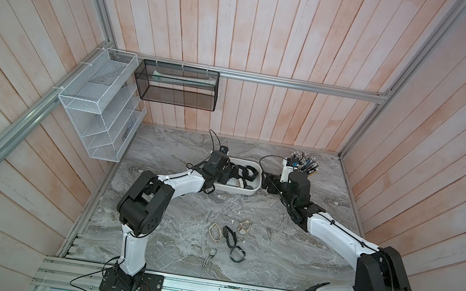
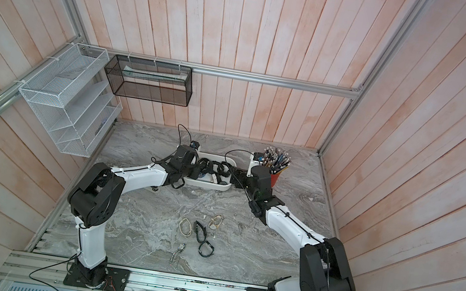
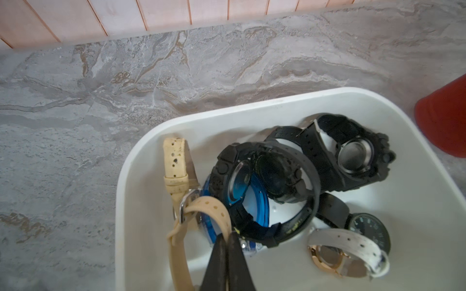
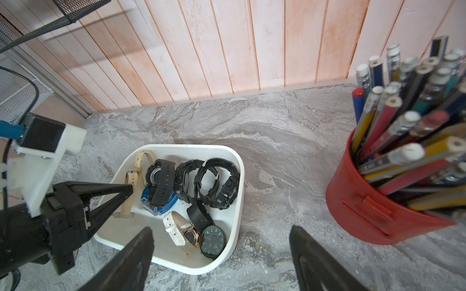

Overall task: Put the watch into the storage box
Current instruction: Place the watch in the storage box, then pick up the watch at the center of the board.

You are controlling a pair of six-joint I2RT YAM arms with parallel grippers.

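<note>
My left end effector (image 3: 228, 235) is pressed together, apparently pinching the strap of the cream rubber-strapped watch (image 3: 174, 161), which stands inside the shallow white plastic storage box (image 1: 237, 190) (image 2: 209, 185) near the centre of both top views. My right end effector (image 4: 221, 229) hangs spread wide just right of that box.

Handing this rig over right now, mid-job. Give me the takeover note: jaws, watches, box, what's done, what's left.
Left gripper: jaws shut on the beige-strap watch, held inside the storage box, not yet released.
Right gripper: jaws open, empty, beside the box.
Done: several other watches lie in the box.
Left: release the beige one, then move the loose watches, five by the look of it, from the front middle of the table into the box.
</note>
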